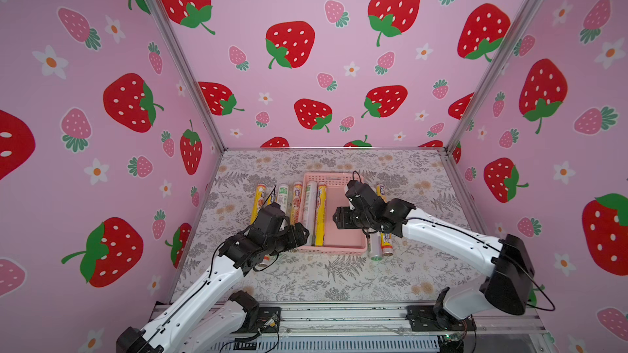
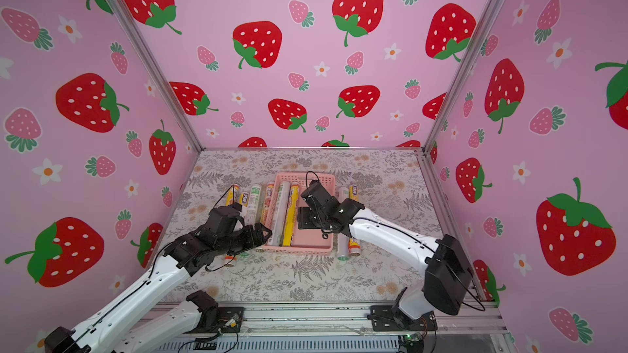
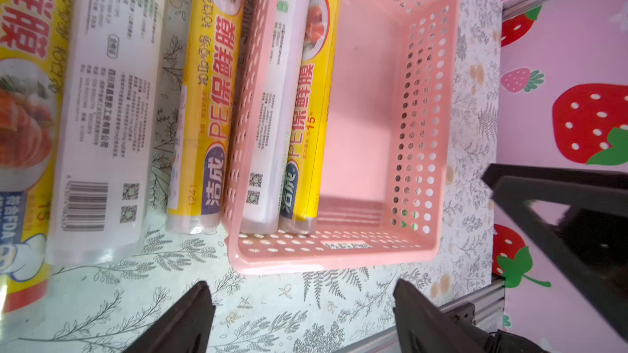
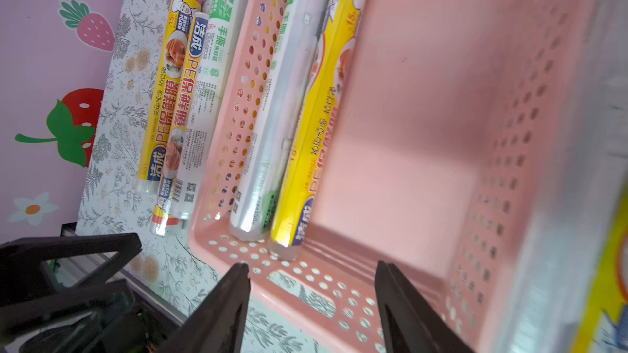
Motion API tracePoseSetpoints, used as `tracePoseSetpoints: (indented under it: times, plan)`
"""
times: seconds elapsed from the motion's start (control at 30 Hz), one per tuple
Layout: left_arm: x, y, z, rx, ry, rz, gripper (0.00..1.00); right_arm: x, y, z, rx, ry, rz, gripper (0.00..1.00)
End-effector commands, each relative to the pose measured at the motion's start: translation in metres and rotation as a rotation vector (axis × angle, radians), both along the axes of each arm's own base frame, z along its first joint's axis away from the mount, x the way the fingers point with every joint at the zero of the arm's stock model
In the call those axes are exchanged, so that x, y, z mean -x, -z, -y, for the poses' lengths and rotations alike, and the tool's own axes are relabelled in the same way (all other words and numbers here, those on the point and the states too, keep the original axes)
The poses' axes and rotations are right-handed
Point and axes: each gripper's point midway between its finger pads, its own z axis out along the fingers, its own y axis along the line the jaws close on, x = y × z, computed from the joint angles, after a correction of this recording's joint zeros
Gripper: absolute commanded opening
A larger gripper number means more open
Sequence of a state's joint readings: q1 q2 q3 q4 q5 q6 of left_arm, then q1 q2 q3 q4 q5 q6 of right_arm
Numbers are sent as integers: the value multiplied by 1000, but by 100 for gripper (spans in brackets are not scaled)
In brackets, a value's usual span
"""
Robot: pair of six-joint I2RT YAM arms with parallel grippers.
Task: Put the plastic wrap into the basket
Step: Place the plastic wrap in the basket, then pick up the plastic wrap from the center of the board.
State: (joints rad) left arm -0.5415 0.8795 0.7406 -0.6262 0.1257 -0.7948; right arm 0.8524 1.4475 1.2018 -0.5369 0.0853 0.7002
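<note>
The pink basket sits mid-table. Two plastic wrap rolls lie along its left side, one white-silvery and one yellow. Several more rolls lie on the table left of it, among them a yellow one and a white one. A silvery roll and a yellow roll lie to its right. My left gripper hangs open and empty by the basket's near left corner. My right gripper is open and empty over the basket's near end.
Strawberry-patterned walls close the table in on three sides, with metal posts at the back corners. The right arm reaches across the two rolls right of the basket. The left arm covers the near ends of the rolls on the left.
</note>
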Motion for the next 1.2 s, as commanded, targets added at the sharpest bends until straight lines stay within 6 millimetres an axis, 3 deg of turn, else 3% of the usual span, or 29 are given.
tracePoseSetpoints:
  times: [0.0,0.17,0.3,0.5,0.7,0.9,0.97,1.17]
  plan:
    - [7,-15,-6,-25,-36,7,87,2,6,67,178,96,39,66]
    - [14,-27,-1,-6,-33,72,89,1,27,138,167,247,-17,67]
    - [-3,-40,9,-40,7,120,91,1,47,171,93,325,-99,67]
    - [-20,-37,38,-41,51,113,89,2,76,166,83,260,-195,66]
    - [-24,-29,39,-38,59,155,90,1,92,172,91,301,-174,66]
    - [-57,-71,29,-143,84,291,92,6,106,179,159,280,-198,66]
    - [-61,-75,30,-153,91,289,92,4,114,179,172,273,-211,66]
    - [-52,-39,24,-137,54,238,92,5,129,183,229,264,-246,65]
